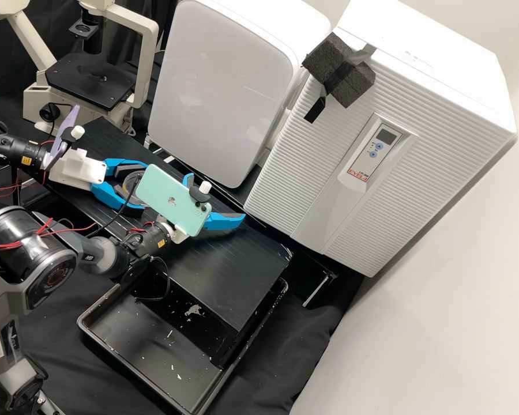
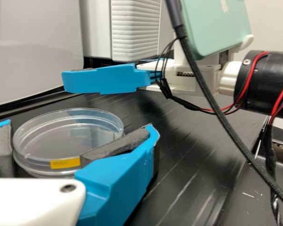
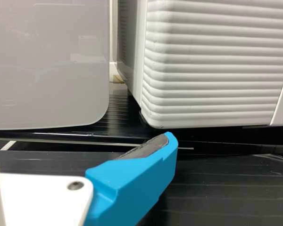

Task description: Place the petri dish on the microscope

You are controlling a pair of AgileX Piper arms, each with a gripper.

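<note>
a round, clear plastic petri dish (image 2: 68,136) is lying level between the curved blue fingers of the left hand (image 1: 131,185), which is gripping its rim. its flat faces are pointing up and down, its outline equally broad all round, and a small yellow label (image 2: 65,163) is facing the hand's white base. the right hand (image 1: 216,199) is standing wide nearby, above the black surface (image 1: 213,276).

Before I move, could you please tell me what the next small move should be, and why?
I'd probably try a slight lift with the left gripper: its jaws appear to bear on the dish from both sides, and the microscope has no dish on its stage yet.
</note>
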